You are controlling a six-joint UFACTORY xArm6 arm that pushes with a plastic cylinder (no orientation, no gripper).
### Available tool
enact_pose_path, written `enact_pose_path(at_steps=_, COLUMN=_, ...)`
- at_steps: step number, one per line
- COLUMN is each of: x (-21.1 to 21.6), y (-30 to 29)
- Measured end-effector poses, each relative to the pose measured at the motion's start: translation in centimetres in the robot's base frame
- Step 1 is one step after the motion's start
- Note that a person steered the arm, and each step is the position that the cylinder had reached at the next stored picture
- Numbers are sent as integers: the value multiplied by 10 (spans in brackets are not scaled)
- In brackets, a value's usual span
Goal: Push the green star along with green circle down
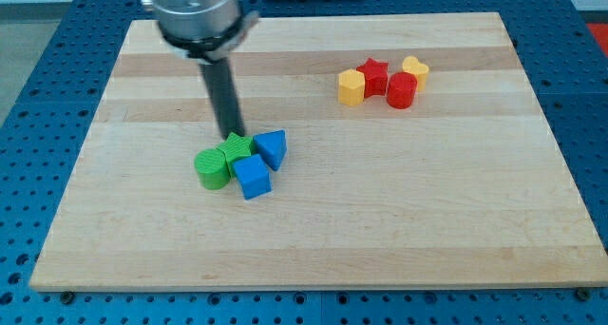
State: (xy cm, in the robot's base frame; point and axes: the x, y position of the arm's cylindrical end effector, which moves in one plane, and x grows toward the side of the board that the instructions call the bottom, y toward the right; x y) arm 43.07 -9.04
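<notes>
The green star lies left of the board's middle, with the green circle touching it on its lower left. My tip stands at the star's upper edge, touching or nearly touching it. A blue cube sits against the star's lower right, and a blue triangle sits just right of the star.
At the upper right is a tight group: a yellow hexagon, a red star, a red cylinder and a yellow heart. The wooden board rests on a blue perforated table.
</notes>
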Motion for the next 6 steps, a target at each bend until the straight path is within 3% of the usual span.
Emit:
enact_pose_path(at_steps=2, x=6, y=37)
enact_pose_path(at_steps=6, x=54, y=-21)
